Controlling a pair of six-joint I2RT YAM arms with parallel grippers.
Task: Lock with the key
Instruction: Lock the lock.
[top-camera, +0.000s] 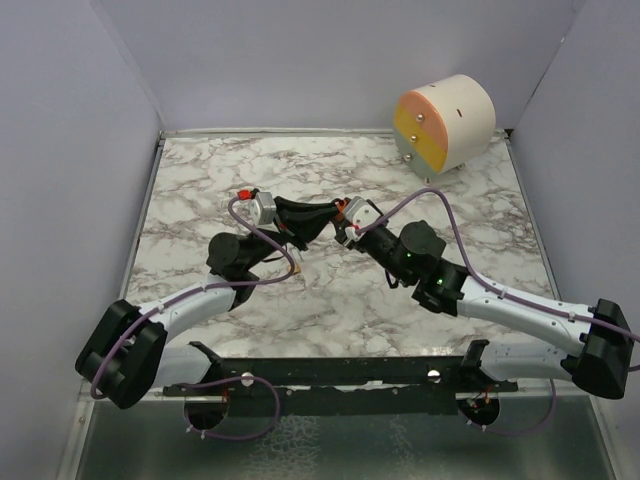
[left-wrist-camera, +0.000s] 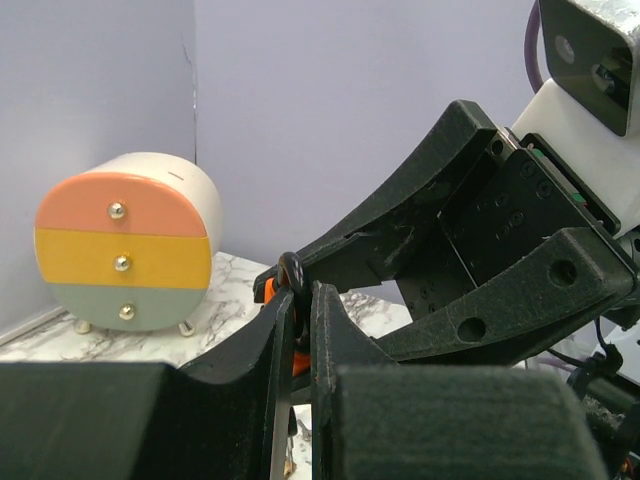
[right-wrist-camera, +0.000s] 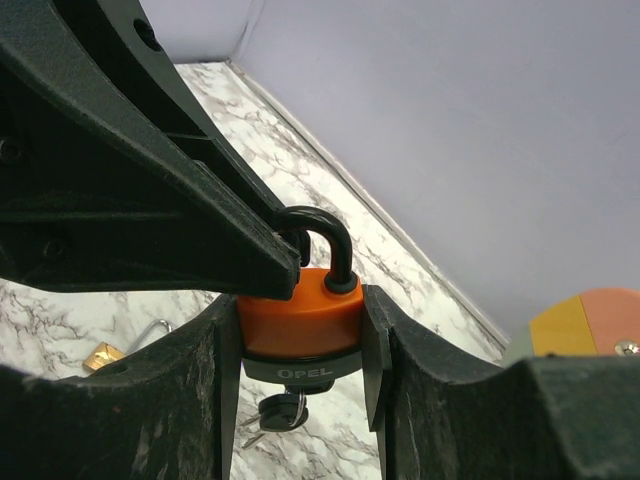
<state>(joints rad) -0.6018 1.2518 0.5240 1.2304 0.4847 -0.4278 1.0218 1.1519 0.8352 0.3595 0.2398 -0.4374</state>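
Chiefly, the risk is the orange padlock (right-wrist-camera: 300, 315) twisting or slipping free if its shackle (right-wrist-camera: 335, 240) is pushed off-axis, or the key (right-wrist-camera: 280, 408) hanging beneath the padlock dropping from the keyhole. The right gripper (right-wrist-camera: 300, 305) clamps both sides of the padlock body, held off the table. The left gripper (left-wrist-camera: 303, 300), just above the padlock, is almost closed and appears to pinch the shackle.

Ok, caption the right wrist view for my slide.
Right pincer clamps the orange padlock, key at its base, while the left pincer pinches its black shackle.
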